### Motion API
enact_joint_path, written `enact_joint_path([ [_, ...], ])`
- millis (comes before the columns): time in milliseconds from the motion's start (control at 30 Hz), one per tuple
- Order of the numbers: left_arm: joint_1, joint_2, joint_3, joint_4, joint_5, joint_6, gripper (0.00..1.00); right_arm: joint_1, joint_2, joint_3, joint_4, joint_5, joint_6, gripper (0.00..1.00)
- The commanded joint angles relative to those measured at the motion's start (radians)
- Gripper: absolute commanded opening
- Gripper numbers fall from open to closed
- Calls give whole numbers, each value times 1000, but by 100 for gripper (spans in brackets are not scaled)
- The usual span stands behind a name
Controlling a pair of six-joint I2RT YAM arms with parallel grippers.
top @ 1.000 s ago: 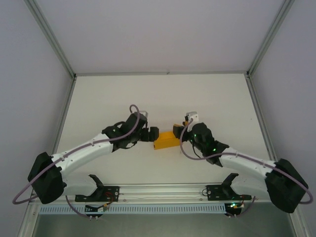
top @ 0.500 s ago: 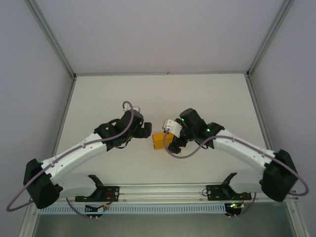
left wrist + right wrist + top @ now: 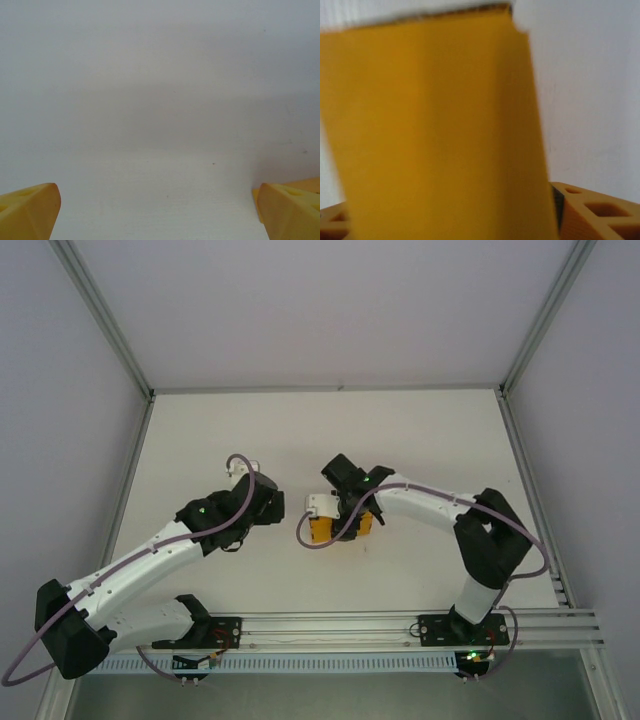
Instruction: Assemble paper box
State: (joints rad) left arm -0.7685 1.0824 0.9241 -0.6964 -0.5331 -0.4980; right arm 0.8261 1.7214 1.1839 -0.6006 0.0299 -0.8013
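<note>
Orange-yellow paper box (image 3: 430,125) in right jaws' grip; left jaws wide apart, empty.

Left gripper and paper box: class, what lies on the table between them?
In the top view, a bare strip of white table, then the right arm's purple cable looping beside the paper box. The left gripper touches neither.

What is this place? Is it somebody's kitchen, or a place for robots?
Probably a robot test booth, not a kitchen: a left arm and a right arm bolted to a metal rail beside a white table, plain walls with metal posts, and a small paper box to practise on.
</note>
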Motion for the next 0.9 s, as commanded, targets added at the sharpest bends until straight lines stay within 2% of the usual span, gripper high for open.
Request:
enact_joint_path([
  [0, 14, -23, -10, -39, -54, -13, 100, 10, -5, -10, 32, 145, 19, 64],
  [167, 13, -38, -13, -53, -113, -48, 100, 17, -7, -109, 332, 411, -30, 57],
  [333, 14, -27, -17, -48, -129, -74, 100, 40, 18, -184, 640, 615, -132, 58],
  [367, 14, -22, -18, -46, -132, -77, 100, 50, 16, -193, 642, 625, -135, 59],
  [467, 14, -4, -18, -32, -127, -74, 100, 85, -12, -201, 515, 605, -46, 77],
  [567, 15, 7, -10, -16, -107, -58, 100, 128, -67, -194, 289, 495, 93, 98],
  [633, 20, 10, -4, -6, -102, -48, 100, 153, -118, -184, 157, 400, 195, 100],
  [700, 32, 8, 1, 2, -95, -38, 100, 159, -177, -190, 96, 331, 259, 100],
  [767, 61, 1, 3, 17, -92, -31, 100, 159, -242, -221, 121, 330, 305, 100],
  [867, 150, -16, -25, 108, -79, 47, 100, 129, -350, -274, 226, 380, 391, 100],
])
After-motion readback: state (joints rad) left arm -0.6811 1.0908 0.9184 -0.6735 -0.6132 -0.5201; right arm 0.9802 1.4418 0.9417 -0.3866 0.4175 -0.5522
